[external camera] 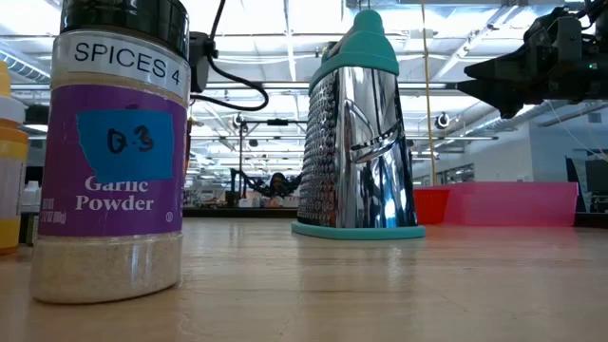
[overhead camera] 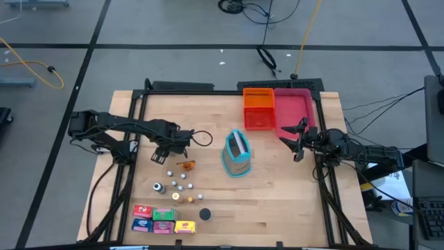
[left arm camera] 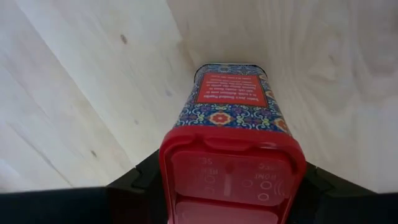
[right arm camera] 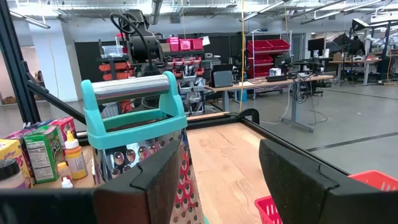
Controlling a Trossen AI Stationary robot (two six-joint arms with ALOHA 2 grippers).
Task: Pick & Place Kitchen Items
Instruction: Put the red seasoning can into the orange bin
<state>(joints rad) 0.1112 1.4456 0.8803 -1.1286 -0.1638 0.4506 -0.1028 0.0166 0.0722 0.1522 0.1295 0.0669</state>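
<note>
A small tin (left arm camera: 231, 134) with a red lid and a blue flower pattern sits between two dark fingers (left arm camera: 140, 180) above the wooden table. It has a red label with tiny white writing.

On the table, a group of tiny bottles and jars (overhead camera: 177, 186) stands close together. Some have white caps. A small orange piece (overhead camera: 185, 164) lies just behind them. Near the front edge sit little boxes: a red box (overhead camera: 143, 210), a blue box (overhead camera: 142, 224), a green box (overhead camera: 164, 214) and a yellow box (overhead camera: 184, 226). The black round cap of the garlic powder jar shows beside them.

One jar (external camera: 116, 152) stands upright. It has a black cap and a purple label reading "Garlic Powder", with pale powder inside.
</note>
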